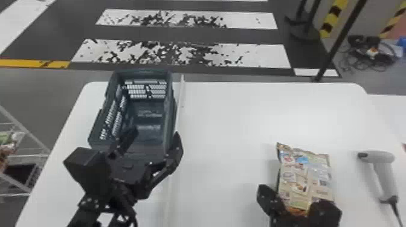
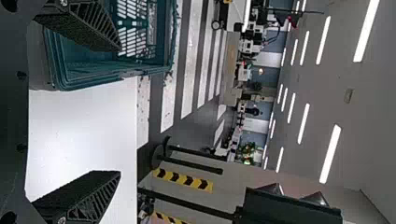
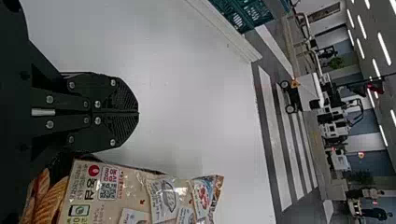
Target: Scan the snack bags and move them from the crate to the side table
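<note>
Two risks face you: your right gripper point(image 3: 138, 112), pressed together beside the bag point(image 1: 303, 181) on the table point(image 1: 226, 120), could shove it by swinging sideways, and your left gripper point(image 1: 155, 132), spread at the crate point(image 1: 171, 114), could snag it

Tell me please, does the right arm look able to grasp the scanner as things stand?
Probably not directly: the right gripper is shut, and the snack bag lies between it and the scanner.
</note>
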Robot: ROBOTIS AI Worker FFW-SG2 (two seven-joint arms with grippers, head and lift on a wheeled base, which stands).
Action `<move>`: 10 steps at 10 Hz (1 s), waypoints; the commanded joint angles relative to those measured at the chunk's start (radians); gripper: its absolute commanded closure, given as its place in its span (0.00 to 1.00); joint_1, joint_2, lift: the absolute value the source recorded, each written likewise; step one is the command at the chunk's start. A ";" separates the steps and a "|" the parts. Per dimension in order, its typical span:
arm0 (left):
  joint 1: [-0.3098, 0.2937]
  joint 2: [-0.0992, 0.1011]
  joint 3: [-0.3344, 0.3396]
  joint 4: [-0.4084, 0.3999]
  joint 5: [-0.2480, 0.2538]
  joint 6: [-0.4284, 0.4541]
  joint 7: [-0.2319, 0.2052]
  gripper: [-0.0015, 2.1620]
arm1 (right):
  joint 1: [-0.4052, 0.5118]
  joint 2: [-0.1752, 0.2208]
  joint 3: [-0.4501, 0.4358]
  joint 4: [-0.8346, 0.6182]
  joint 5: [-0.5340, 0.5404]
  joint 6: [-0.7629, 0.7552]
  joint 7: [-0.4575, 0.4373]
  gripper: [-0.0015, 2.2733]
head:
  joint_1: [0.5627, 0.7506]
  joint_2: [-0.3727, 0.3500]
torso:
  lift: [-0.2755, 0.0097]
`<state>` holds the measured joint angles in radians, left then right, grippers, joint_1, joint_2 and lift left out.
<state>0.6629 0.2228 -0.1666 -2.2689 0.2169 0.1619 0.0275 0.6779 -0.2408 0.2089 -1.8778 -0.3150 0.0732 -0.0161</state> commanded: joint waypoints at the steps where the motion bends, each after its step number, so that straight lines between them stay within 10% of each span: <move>1: 0.000 0.000 0.001 0.000 0.001 0.000 0.000 0.02 | 0.000 0.000 -0.013 0.008 -0.004 0.000 -0.004 0.99 | 0.70 0.50 | 0.66; 10: -0.008 -0.014 -0.002 0.014 -0.002 -0.006 0.005 0.02 | 0.009 -0.011 -0.042 -0.044 -0.059 0.000 -0.007 0.99 | 0.70 0.42 | 0.66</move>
<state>0.6551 0.2086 -0.1688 -2.2561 0.2147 0.1575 0.0323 0.6844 -0.2514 0.1646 -1.9031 -0.3702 0.0732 -0.0230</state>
